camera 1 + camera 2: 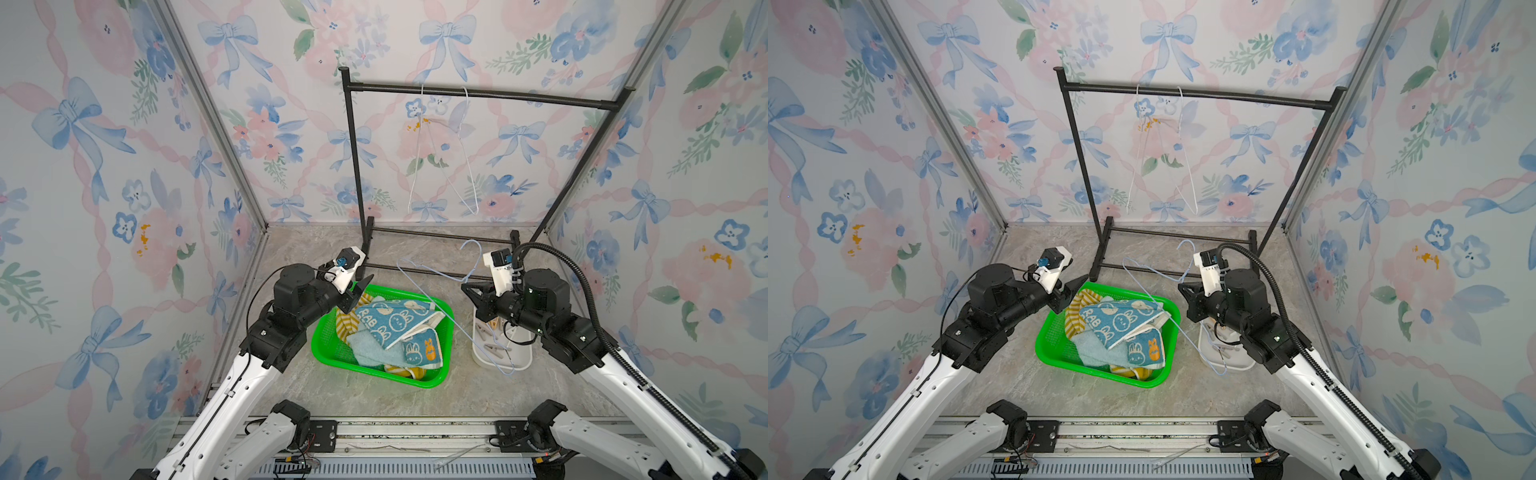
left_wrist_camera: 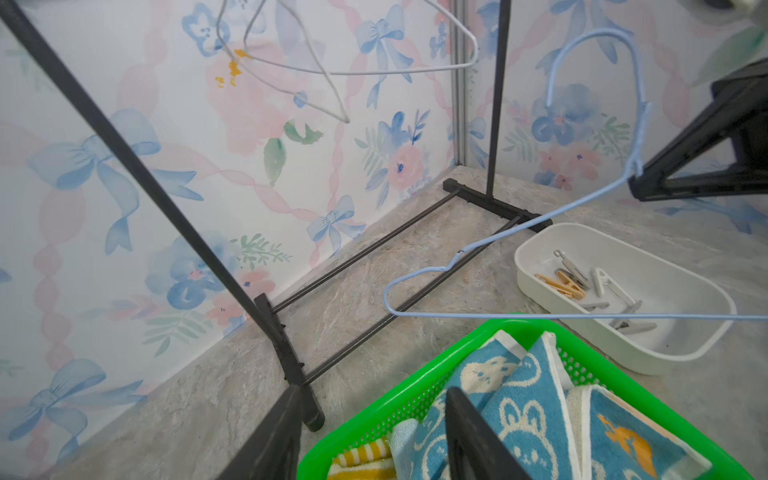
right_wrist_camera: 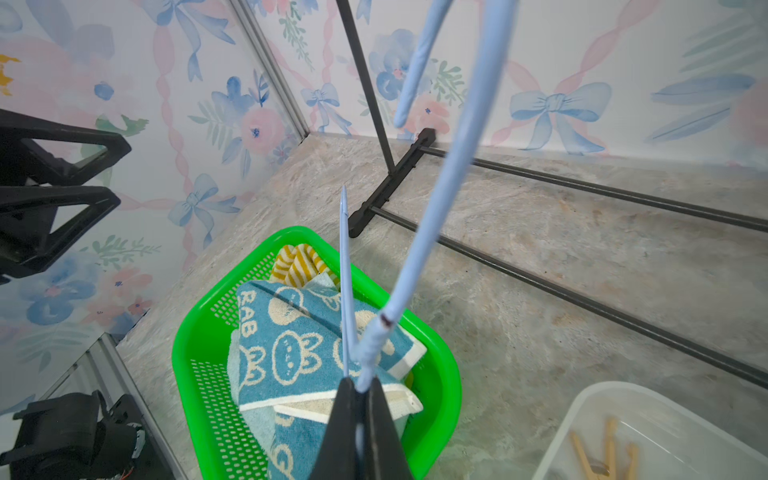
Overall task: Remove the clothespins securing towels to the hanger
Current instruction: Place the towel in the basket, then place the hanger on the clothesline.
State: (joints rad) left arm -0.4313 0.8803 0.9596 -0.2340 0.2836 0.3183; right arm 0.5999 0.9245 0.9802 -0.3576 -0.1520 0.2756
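A pale blue wire hanger (image 1: 436,273) (image 2: 490,241) (image 3: 419,249) is bare, and my right gripper (image 1: 465,286) (image 3: 360,384) is shut on its twisted neck, holding it above the table. The towels lie heaped in a green basket (image 1: 332,357): blue bunny one (image 1: 392,322) on top, yellow-striped (image 1: 347,322) and pale teal (image 1: 365,347) beneath. Several clothespins (image 2: 569,282) lie loose in a white tray (image 2: 536,249). My left gripper (image 1: 357,296) (image 2: 374,390) stands open over the basket's far left corner with nothing between its fingers.
A black clothes rack (image 1: 355,166) stands at the back, with two bare white wire hangers (image 1: 415,166) on its top rail. Its base bars (image 2: 374,249) run along the table just behind the basket. Patterned walls close in on three sides.
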